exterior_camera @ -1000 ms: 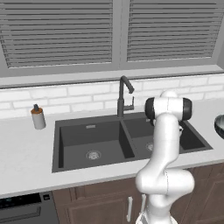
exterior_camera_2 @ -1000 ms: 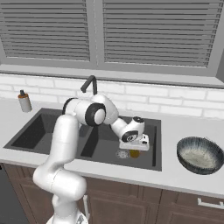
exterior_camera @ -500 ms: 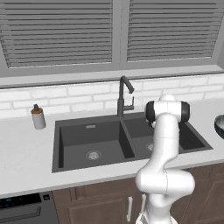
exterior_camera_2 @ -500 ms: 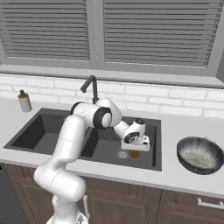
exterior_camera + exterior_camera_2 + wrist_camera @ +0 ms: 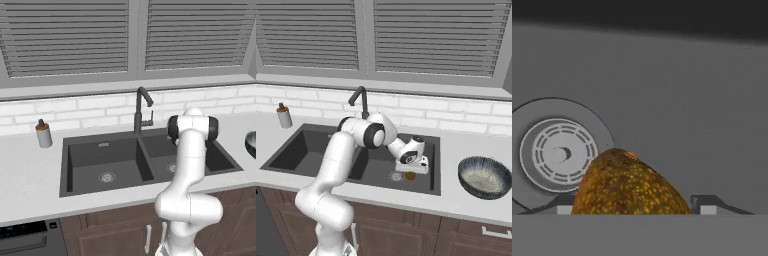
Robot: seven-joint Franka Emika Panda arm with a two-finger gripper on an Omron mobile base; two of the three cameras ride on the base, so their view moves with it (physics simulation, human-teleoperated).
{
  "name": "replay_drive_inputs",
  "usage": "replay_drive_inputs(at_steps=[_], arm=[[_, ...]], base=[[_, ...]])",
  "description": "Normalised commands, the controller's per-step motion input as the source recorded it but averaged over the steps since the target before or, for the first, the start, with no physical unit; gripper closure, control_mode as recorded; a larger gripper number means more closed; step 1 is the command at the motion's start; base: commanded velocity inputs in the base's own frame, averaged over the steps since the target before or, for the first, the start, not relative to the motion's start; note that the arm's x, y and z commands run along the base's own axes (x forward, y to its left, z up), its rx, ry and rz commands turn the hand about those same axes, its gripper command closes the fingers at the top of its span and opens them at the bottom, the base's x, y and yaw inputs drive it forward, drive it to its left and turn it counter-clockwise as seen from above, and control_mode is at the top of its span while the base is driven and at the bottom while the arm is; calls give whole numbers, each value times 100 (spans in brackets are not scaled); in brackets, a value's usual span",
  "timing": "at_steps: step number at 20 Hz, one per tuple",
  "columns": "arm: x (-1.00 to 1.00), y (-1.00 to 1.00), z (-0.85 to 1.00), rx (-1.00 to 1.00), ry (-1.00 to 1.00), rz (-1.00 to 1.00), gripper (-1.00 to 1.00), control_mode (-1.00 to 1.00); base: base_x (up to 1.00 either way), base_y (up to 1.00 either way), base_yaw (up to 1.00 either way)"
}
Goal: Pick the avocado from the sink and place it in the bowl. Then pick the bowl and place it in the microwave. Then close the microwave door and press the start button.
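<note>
While the arm [image 5: 192, 165] reaches down into the sink [image 5: 100, 150] in the left base view, its own links block the hand, so no read on the grasp from there; bowl [image 5: 251, 144] pokes in at the right edge on the counter [image 5: 25, 185].

Right base view: gripper [image 5: 410, 173] is low in the right basin, right over the avocado [image 5: 410, 176], which sits on the basin floor just beside the drain [image 5: 396, 175]. Bowl [image 5: 485, 176] is on the counter to the right, well apart from the sink. Faucet [image 5: 360, 97] is behind the arm, not in the way.

Hand view: avocado [image 5: 629, 187] sits centred btwn the two fingertips [image 5: 704, 204], drain [image 5: 558, 154] just off to one side. Jaws straddle it with no gap showing either side, but spread, not yet pinching IMO.

For a good grab: keep the hand centred, squeeze across the fat middle not the tapered end, since it's rounded and prob slips or rolls if pinched off-centre. Lift straight up to clear the basin wall before swinging to the bowl.
</note>
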Motion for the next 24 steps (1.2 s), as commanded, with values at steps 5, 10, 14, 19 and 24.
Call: replay_drive_inputs(at_steps=[5, 10, 14, 19, 24], arm=[[-77, 0, 100, 0, -9, 0, 100, -100], [-44, -4, 100, 0, -7, -6, 100, -100], [-26, -24, 100, 0, -6, -14, 100, -100], [-8, -37, 100, 0, -5, -20, 100, -100], [-3, -61, 69, -1, -7, -24, 100, -100]], base=[[0, 0, 0], [0, 0, 0], [0, 0, 0], [0, 0, 0], [0, 0, 0]])
